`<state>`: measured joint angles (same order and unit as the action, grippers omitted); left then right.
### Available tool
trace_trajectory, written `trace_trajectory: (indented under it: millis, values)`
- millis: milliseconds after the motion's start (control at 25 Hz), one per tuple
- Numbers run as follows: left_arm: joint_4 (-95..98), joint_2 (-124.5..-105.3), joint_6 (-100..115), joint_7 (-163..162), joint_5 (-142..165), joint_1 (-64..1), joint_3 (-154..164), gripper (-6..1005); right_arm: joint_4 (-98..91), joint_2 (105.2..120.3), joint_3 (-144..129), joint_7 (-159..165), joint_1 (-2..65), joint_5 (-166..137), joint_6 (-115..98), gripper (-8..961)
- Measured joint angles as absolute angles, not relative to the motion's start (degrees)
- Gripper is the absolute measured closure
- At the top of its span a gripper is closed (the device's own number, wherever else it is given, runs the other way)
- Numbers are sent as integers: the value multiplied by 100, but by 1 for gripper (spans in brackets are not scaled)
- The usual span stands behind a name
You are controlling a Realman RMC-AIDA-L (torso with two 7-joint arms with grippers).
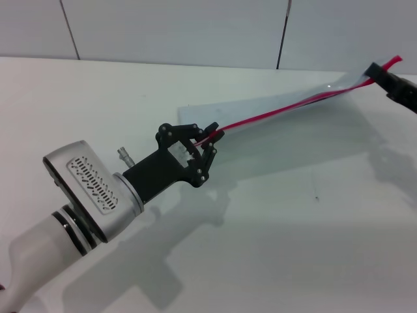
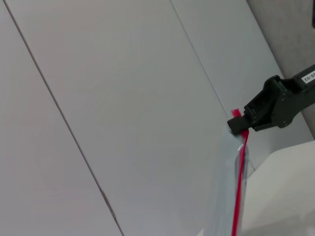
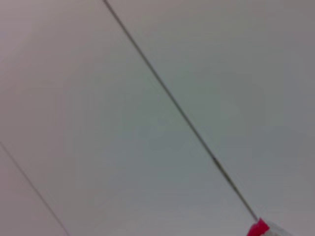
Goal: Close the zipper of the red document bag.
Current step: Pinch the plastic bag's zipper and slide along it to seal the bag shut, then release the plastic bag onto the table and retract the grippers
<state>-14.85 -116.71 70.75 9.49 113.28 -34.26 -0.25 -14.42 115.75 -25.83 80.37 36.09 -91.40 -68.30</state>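
Note:
The red document bag [image 1: 251, 107], a pale translucent pouch, is stretched between my two grippers, its right end lifted off the white table [image 1: 293, 235]. The zipper [image 1: 280, 112] runs as a thin red strip along its near edge. My left gripper [image 1: 212, 139] is shut on the zipper near the bag's left end; the slider is hidden between its fingers. At the far right, my right gripper [image 1: 380, 70] is shut on the bag's raised red-tipped corner. The left wrist view shows that right gripper [image 2: 242, 126] clamping the red zipper [image 2: 239, 196] end. The red tip [image 3: 258, 228] also shows in the right wrist view.
A white tiled wall [image 1: 195, 26] with dark seams rises behind the table. The left arm's silver wrist [image 1: 91, 186] reaches in from the lower left. The bag's shadow falls on the table under its lifted end.

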Motion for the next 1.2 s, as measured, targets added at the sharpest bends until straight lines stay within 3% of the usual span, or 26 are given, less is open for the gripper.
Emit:
trace_trajectory:
  millis: [1200]
  values:
    - [-1431, -11663, 7066, 951, 11328, -3379, -50, 926, -1521, 11575, -1916, 7988, 3287, -9162, -6752, 884]
